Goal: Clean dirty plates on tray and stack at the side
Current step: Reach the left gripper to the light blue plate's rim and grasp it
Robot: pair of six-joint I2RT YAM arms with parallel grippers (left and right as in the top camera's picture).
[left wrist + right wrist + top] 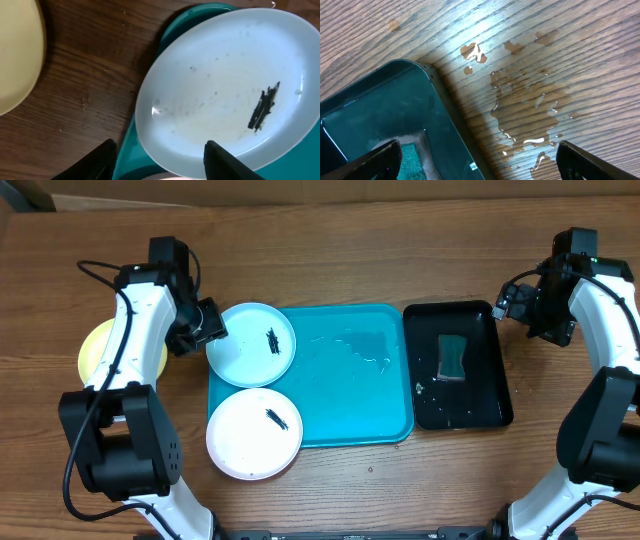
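A light cyan plate (250, 345) with a dark smear (272, 338) rests on the far left corner of the turquoise tray (360, 400), overhanging its rim. A white plate (253, 432), also smeared, overhangs the tray's near left corner. On the table to the left lies a yellow-green plate (92, 352), partly hidden by my left arm. My left gripper (210, 323) hovers at the cyan plate's left edge. In the left wrist view this gripper (160, 161) is open, with the cyan plate's (225, 85) rim between its fingers. My right gripper (512, 300) is open and empty.
A glossy black tray (490, 405) holding a green sponge (453, 357) stands right of the turquoise tray. The right wrist view shows my right gripper (480, 165) over the black tray's corner (395, 110) and a water puddle (530, 100) on the wood. Water pools on the turquoise tray (355, 345).
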